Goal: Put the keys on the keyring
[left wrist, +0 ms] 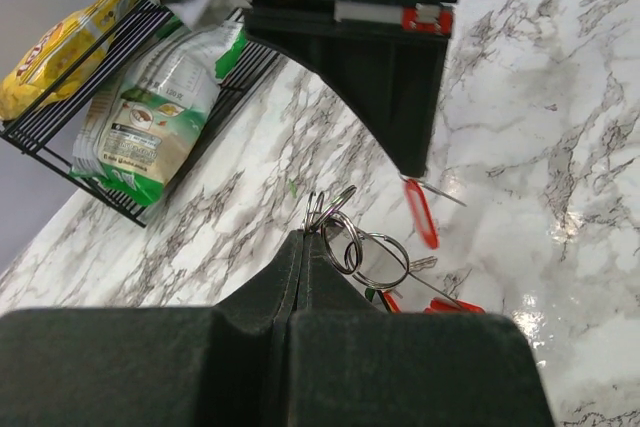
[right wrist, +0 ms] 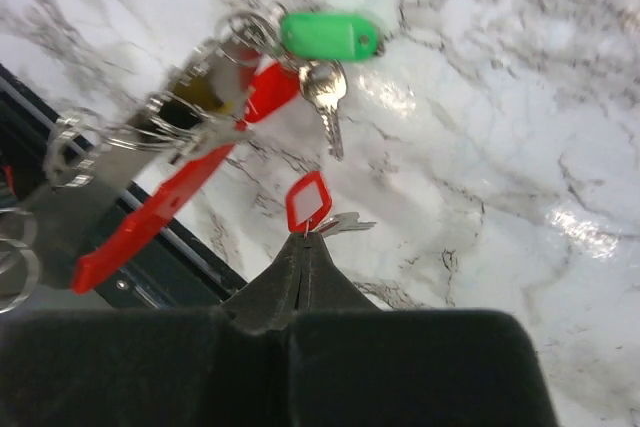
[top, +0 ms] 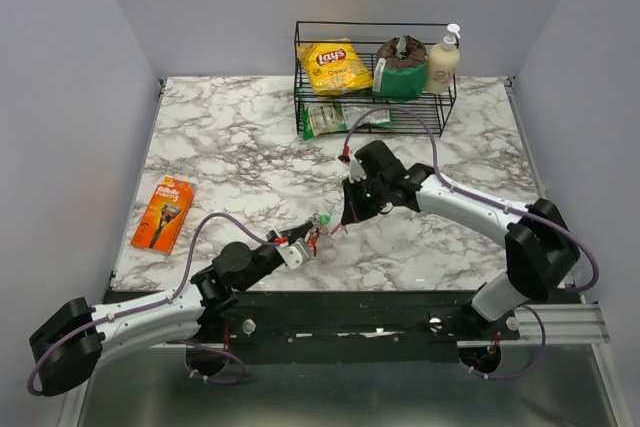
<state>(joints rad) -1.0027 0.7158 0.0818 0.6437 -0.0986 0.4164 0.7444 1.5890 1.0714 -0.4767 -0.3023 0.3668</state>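
Marbled bench [top: 250, 147], near edge first: the left fingers [left wrist: 270, 292] are pressed shut on the keyring [left wrist: 352, 245], holding the bunch near the middle of the near edge, seemingly clear of the bench. From that pinch the bunch runs away toward the far right. Its long axis follows the red loop [right wrist: 150, 222] and the grey flat piece [right wrist: 120, 162], and it ends at a green-tag key [right wrist: 328, 67] dangling blade down.

Just beyond, the right fingers [right wrist: 270, 297] point downward, closed on the tag of the red-tag key [right wrist: 312, 207], whose blade juts sideways. In the left wrist view this tag hangs just right of the ring coils, near but not touching.

The right arm carries the key, so the closing move is probably its own. The ring is thin bright wire in several overlapping coils; its split end cannot be made out.

Farther off lie a razor pack [top: 163, 212] at left and a wire rack [top: 375, 97] at the far side.
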